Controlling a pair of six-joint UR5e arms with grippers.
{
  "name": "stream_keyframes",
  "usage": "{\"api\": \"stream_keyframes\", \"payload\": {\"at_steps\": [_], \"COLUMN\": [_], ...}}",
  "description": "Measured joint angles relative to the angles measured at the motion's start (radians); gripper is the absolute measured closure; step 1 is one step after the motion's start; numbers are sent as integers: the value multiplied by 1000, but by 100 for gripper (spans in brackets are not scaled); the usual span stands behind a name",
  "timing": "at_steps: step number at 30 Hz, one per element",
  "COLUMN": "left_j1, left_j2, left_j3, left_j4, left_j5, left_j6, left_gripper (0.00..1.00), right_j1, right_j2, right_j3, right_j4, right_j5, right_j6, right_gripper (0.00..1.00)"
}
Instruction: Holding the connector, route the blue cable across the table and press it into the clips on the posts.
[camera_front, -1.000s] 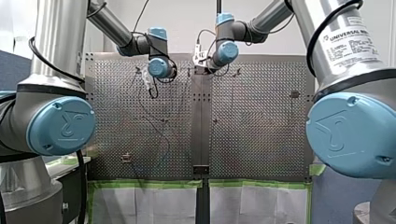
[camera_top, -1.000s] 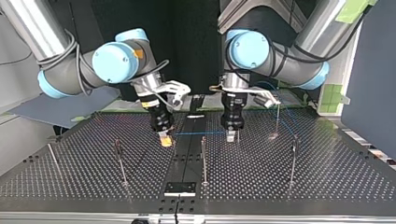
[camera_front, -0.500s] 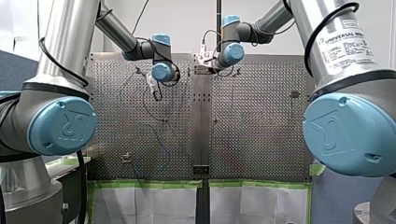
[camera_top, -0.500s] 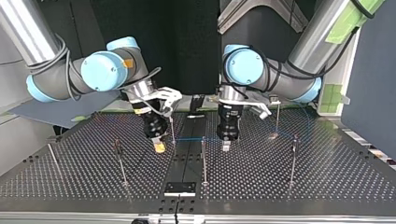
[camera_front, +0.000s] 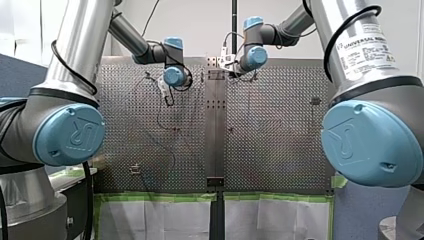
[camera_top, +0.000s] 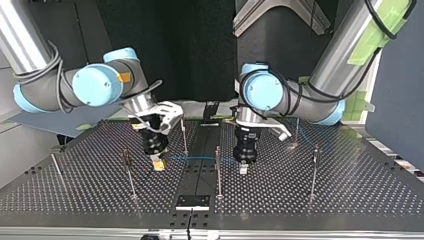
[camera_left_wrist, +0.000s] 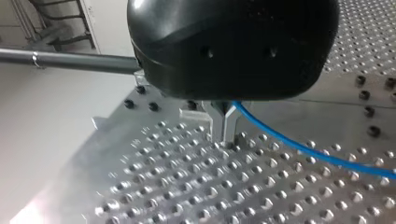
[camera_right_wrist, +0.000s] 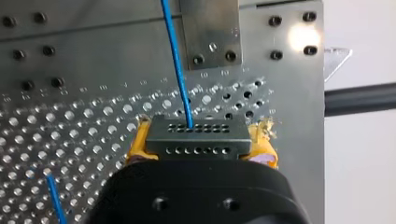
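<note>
1. My right gripper (camera_right_wrist: 201, 148) is clenched on the connector (camera_right_wrist: 195, 139). Its yellow pads (camera_right_wrist: 139, 145) press on the two ends of this black block with rows of small holes.
2. The cable (camera_right_wrist: 175, 56) leaves the connector's far face. It runs straight ahead of the gripper over the table (camera_right_wrist: 70, 121), toward a bolted metal plate (camera_right_wrist: 210, 28).
3. A second short stretch of cable shows over the table beside this gripper.
4. In the top view the connector hangs low over the table at the left of the centre strip (camera_top: 197, 172), a little nearer than the far row of posts (camera_top: 184, 135).
5. My left gripper (camera_left_wrist: 224, 128) has its metal fingers (camera_left_wrist: 218, 122) drawn together. The cable comes out from between them, so it is grasping the cable.
6. Its tips are well above the table.
7. From these fingers the cable slopes off to one side, over the holes.
8. In the top view the left gripper stands just right of the strip, and the cable runs almost level between the two grippers.
9. That line crosses the middle post (camera_top: 218, 172) near its top. I cannot tell whether it sits in a clip there.
10. In the front view both grippers are far across the table, one on each side of the strip.
</note>
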Motion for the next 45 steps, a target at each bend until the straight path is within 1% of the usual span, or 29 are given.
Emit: {"api": "stream_keyframes", "payload": {"at_steps": [6,10,11,12,13,14,15,16,17,18,19,20,21,22,23,24,25,26,27,28,31,34,41,45], "left_j1": [15,28,30,31,32,32,32,31,29,28,26,24,23,22,21,20,19,18,17,15,9,5,-2,-12], "left_j2": [-55,-91,-96,-99,-102,-104,-105,-106,-106,-106,-106,-105,-105,-105,-105,-104,-104,-104,-104,-102,-89,-67,-11,19], "left_j3": [55,91,97,100,104,106,107,108,108,108,108,108,108,108,108,108,108,108,108,106,90,68,11,-19], "left_j4": [-14,-27,-29,-32,-37,-41,-44,-50,-55,-61,-70,-78,-86,-96,-104,-112,-124,-132,-140,-151,-176,-184,-140,-119], "left_j5": [1,2,2,2,3,3,3,2,2,1,1,-1,-2,-6,-9,-13,-16,-19,-22,-26,-33,-34,-23,-19], "left_j6": [-2,-2,-2,-2,-1,-1,0,1,2,2,2,3,4,5,7,10,16,21,26,32,42,40,11,8], "left_gripper": [100,100,95,95,89,77,77,68,56,56,46,39,39,28,20,20,11,5,5,0,0,0,0,0], "right_j1": [-23,-34,-36,-38,-39,-40,-42,-43,-44,-44,-45,-45,-45,-45,-46,-46,-46,-46,-46,-46,-46,-46,-47,-46], "right_j2": [12,19,20,21,22,22,23,23,23,23,23,23,23,24,24,24,24,24,24,24,24,24,24,24], "right_j3": [-2,-2,-2,-2,-2,-2,-2,-2,-2,-2,-2,-2,-2,-2,-2,-2,-2,-2,-2,-2,-2,-2,-2,-2], "right_j4": [-2,-4,-4,-4,-4,-4,-4,-4,-4,-4,-4,-4,-4,-4,-4,-4,-4,-4,-4,-4,-4,-4,-3,-2], "right_j5": [-6,-17,-18,-20,-21,-22,-23,-23,-24,-24,-25,-25,-25,-25,-25,-25,-25,-25,-25,-25,-25,-25,-26,-26], "right_j6": [1,1,1,1,1,1,1,1,1,1,1,1,1,1,1,1,1,1,1,1,1,1,-1,0], "right_gripper": [100,100,100,100,100,100,100,100,100,100,100,100,100,100,100,100,100,100,100,100,100,100,100,100]}}
